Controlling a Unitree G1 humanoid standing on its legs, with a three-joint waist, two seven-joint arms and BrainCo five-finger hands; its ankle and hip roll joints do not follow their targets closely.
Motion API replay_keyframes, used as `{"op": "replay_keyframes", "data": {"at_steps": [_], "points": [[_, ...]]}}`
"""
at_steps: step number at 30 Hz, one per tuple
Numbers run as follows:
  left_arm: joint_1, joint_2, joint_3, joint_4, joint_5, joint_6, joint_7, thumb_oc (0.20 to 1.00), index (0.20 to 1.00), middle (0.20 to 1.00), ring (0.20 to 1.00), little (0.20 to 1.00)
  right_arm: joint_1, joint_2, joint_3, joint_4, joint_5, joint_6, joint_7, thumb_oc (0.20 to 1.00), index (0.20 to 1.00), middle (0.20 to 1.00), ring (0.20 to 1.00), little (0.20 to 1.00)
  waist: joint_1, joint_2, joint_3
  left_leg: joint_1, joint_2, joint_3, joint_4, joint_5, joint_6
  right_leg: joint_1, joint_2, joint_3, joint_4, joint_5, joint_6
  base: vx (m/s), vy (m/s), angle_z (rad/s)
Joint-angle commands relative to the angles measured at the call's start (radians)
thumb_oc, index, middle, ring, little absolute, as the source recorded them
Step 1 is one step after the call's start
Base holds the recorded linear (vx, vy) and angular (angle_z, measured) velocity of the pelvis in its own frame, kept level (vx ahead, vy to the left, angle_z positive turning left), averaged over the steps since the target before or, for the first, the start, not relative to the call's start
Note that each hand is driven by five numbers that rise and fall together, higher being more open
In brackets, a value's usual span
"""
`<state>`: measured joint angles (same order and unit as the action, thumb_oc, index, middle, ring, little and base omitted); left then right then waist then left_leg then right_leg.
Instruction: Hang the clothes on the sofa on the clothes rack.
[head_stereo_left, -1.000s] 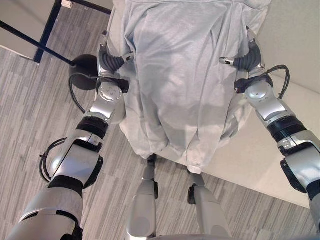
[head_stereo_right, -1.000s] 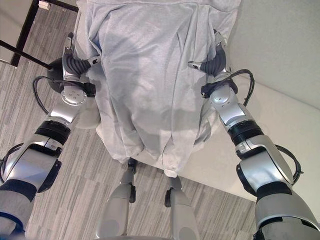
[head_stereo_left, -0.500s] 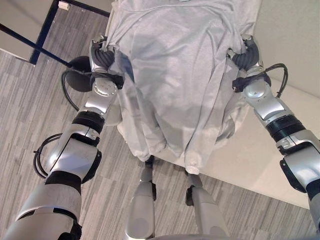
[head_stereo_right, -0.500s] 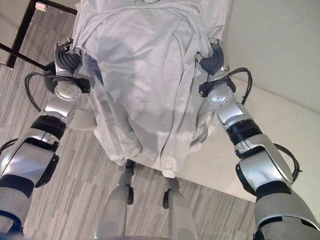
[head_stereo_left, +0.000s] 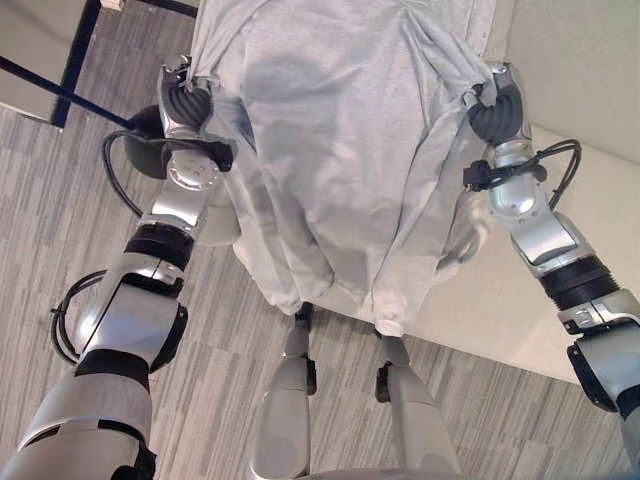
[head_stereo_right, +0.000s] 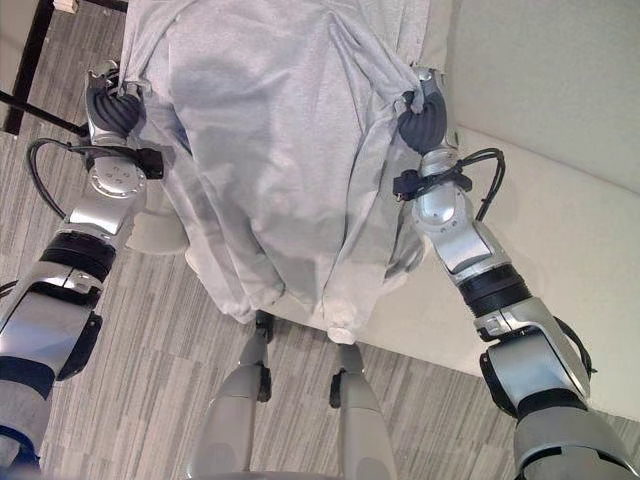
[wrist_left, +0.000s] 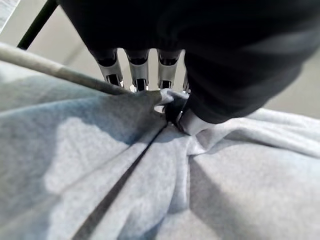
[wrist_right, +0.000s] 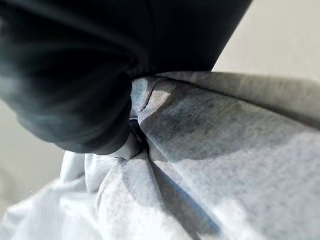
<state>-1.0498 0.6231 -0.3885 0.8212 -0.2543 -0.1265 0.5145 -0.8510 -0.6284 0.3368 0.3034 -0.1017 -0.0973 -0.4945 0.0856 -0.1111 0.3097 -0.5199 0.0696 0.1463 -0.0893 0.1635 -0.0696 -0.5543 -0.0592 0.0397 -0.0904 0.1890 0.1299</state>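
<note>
A light grey garment (head_stereo_left: 350, 150) hangs spread between both raised arms, its hem drooping toward 6 o'clock over the striped floor (head_stereo_left: 60, 230). The left hand (head_stereo_left: 183, 105) at 10 o'clock pinches one bunched edge, the right hand (head_stereo_left: 497, 108) at 2 o'clock clamps the other. The cream sofa (head_stereo_left: 590, 230) lies at 3 o'clock, a black rack bar (head_stereo_left: 55, 85) at 10 o'clock.

Head pair downward; wrist cameras close-up.

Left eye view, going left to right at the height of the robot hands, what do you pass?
Black rack bar → left robot hand → grey garment → right robot hand → pale sofa.
</note>
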Motion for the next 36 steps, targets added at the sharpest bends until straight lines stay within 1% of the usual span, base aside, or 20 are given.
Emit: {"op": "replay_keyframes", "data": {"at_steps": [1,5,8,12,13,15,16,18,19,20,21,24,27,32,36], "points": [[-0.047,-0.13,-0.051,-0.148,0.094,-0.092,-0.03,0.2,0.2,0.2,0.2,0.2,-0.036,-0.038,-0.061,-0.069,-0.062,-0.05,-0.048,0.2,0.2,0.2,0.2,0.2,-0.028,0.047,-0.007,0.033,0.011,-0.017,0.002,-0.032,-0.091,0.061,0.033,-0.019,0.005,-0.02,0.125,0.0,0.0,0.0],[-0.029,-0.106,-0.022,-0.222,0.091,-0.106,-0.014,0.2,0.2,0.2,0.2,0.2,-0.011,-0.05,-0.099,-0.133,-0.09,-0.047,-0.048,0.2,0.2,0.2,0.2,0.2,-0.024,0.045,-0.02,0.067,0.016,-0.011,0.002,-0.042,-0.094,0.097,0.036,-0.022,0.007,-0.034,0.122,0.01,-0.041,0.0],[-0.029,-0.077,0.014,-0.307,0.084,-0.132,0.007,0.2,0.2,0.2,0.2,0.2,-0.02,-0.07,-0.126,-0.176,-0.112,-0.048,-0.047,0.2,0.2,0.2,0.2,0.2,-0.017,0.037,-0.044,0.1,0.024,-0.007,0.002,-0.048,-0.099,0.133,0.039,-0.027,0.009,-0.047,0.117,0.0,-0.068,0.03],[-0.025,-0.059,0.037,-0.369,0.086,-0.144,0.021,0.2,0.2,0.2,0.2,0.2,-0.027,-0.089,-0.134,-0.21,-0.129,-0.045,-0.036,0.2,0.2,0.2,0.2,0.2,-0.017,0.035,-0.059,0.134,0.034,-0.009,0.002,-0.054,-0.102,0.166,0.037,-0.033,0.013,-0.061,0.113,0.02,-0.04,0.03],[-0.024,-0.047,0.054,-0.413,0.073,-0.161,0.023,0.2,0.2,0.2,0.2,0.2,-0.037,-0.11,-0.139,-0.234,-0.142,-0.043,-0.027,0.2,0.2,0.2,0.2,0.2,-0.016,0.033,-0.077,0.158,0.038,-0.008,0.002,-0.059,-0.104,0.184,0.036,-0.035,0.019,-0.073,0.111,0.06,-0.055,-0.06],[-0.02,-0.039,0.061,-0.432,0.075,-0.165,0.023,0.2,0.2,0.2,0.2,0.2,-0.038,-0.119,-0.139,-0.244,-0.148,-0.04,-0.02,0.2,0.2,0.2,0.2,0.2,-0.016,0.032,-0.084,0.177,0.04,-0.009,0.002,-0.064,-0.104,0.202,0.035,-0.036,0.022,-0.08,0.108,0.06,-0.044,-0.06],[-0.017,-0.028,0.072,-0.466,0.07,-0.172,0.024,0.2,0.2,0.2,0.2,0.2,-0.041,-0.127,-0.139,-0.262,-0.151,-0.041,-0.01,0.2,0.2,0.2,0.2,0.2,-0.012,0.026,-0.101,0.199,0.046,-0.008,0.002,-0.07,-0.104,0.222,0.033,-0.039,0.028,-0.091,0.104,0.04,-0.03,0.0],[-0.013,-0.018,0.082,-0.491,0.072,-0.174,0.023,0.2,0.2,0.2,0.2,0.2,-0.043,-0.133,-0.142,-0.271,-0.151,-0.042,-0.004,0.2,0.2,0.2,0.2,0.2,-0.011,0.025,-0.104,0.219,0.049,-0.005,0.002,-0.074,-0.105,0.242,0.031,-0.041,0.029,-0.098,0.102,0.03,-0.029,0.05],[-0.017,-0.011,0.091,-0.503,0.073,-0.175,0.024,0.2,0.2,0.2,0.2,0.2,-0.047,-0.143,-0.142,-0.277,-0.15,-0.042,0.002,0.2,0.2,0.2,0.2,0.2,-0.009,0.024,-0.113,0.236,0.052,-0.003,0.002,-0.077,-0.106,0.254,0.03,-0.046,0.032,-0.104,0.101,0.11,-0.052,0.1],[-0.007,0.024,0.114,-0.555,0.067,-0.184,0.017,0.2,0.2,0.2,0.2,0.2,-0.047,-0.171,-0.145,-0.302,-0.144,-0.046,0.031,0.2,0.2,0.2,0.2,0.2,-0.001,0.016,-0.15,0.294,0.058,0.003,0.002,-0.088,-0.107,0.309,0.027,-0.055,0.039,-0.125,0.093,0.12,-0.043,0.14],[-0.005,0.025,0.116,-0.557,0.066,-0.183,0.016,0.2,0.2,0.2,0.2,0.2,-0.047,-0.171,-0.145,-0.303,-0.143,-0.045,0.033,0.2,0.2,0.2,0.2,0.2,-0.001,0.017,-0.147,0.298,0.058,0.003,0.002,-0.089,-0.107,0.312,0.027,-0.055,0.039,-0.127,0.093,0.11,-0.037,0.15],[0.011,0.059,0.121,-0.558,0.056,-0.18,-0.007,0.2,0.2,0.2,0.2,0.2,-0.039,-0.187,-0.142,-0.296,-0.125,-0.05,0.049,0.2,0.2,0.2,0.2,0.2,0.009,0.01,-0.176,0.344,0.06,0.009,0.002,-0.097,-0.108,0.354,0.023,-0.064,0.048,-0.14,0.089,0.05,-0.017,0.09],[0.043,0.073,0.135,-0.562,0.059,-0.174,-0.021,0.2,0.2,0.2,0.2,0.2,-0.028,-0.194,-0.147,-0.3,-0.131,-0.047,0.054,0.2,0.2,0.2,0.2,0.2,0.013,0.007,-0.182,0.364,0.063,0.014,0.002,-0.098,-0.11,0.373,0.023,-0.069,0.049,-0.144,0.088,0.02,-0.01,0.07],[0.163,0.065,0.178,-0.563,0.065,-0.167,-0.056,0.2,0.2,0.2,0.2,0.2,0.0,-0.22,-0.193,-0.323,-0.159,-0.043,0.052,0.2,0.2,0.2,0.2,0.2,0.017,0.002,-0.19,0.386,0.068,0.023,0.002,-0.103,-0.11,0.391,0.024,-0.067,0.046,-0.143,0.085,0.0,-0.003,0.01],[0.299,0.026,0.215,-0.559,0.079,-0.151,-0.095,0.2,0.2,0.2,0.2,0.2,0.038,-0.254,-0.236,-0.35,-0.173,-0.044,0.06,0.2,0.2,0.2,0.2,0.2,0.017,-0.002,-0.199,0.398,0.07,0.032,0.002,-0.109,-0.109,0.404,0.027,-0.062,0.039,-0.14,0.084,0.01,-0.002,-0.06]]}}
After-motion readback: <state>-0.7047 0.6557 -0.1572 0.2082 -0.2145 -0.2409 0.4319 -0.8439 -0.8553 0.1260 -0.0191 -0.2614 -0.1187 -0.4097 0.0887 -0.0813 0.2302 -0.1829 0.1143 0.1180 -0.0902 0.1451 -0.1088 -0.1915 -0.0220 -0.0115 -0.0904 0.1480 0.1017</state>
